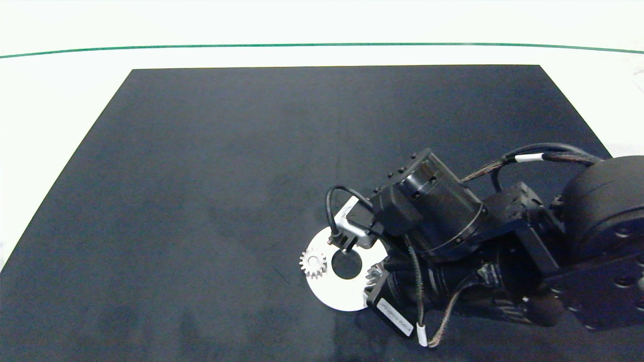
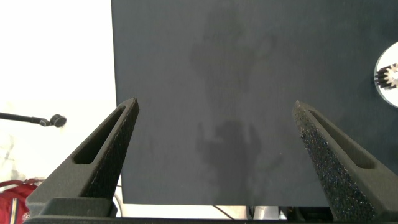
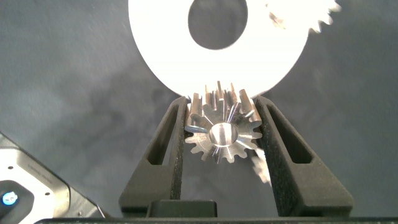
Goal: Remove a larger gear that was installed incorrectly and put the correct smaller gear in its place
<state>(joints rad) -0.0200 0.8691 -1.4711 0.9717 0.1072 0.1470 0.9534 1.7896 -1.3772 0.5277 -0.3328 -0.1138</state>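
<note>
My right gripper [image 3: 221,106] is shut on a small silver spur gear [image 3: 221,132] with long, deep-cut teeth, held at the near-right rim of a white disc [image 3: 168,56] that has a round centre hole. From above, that gripper [image 1: 375,277] sits under the right arm, and only part of the held gear shows. A second small gear [image 1: 314,264] stands on the disc's left side [image 1: 332,296]. My left gripper [image 2: 214,124] hangs open over the mat's left part, holding nothing, outside the head view. The wide star-like larger gear is out of view.
A black mat [image 1: 226,176] covers the white table, with a green line [image 1: 201,47] across the far side. The right arm's wrist and cables [image 1: 427,211] hang over the disc's far-right part. A black rod tip [image 2: 57,119] shows beyond the mat's edge.
</note>
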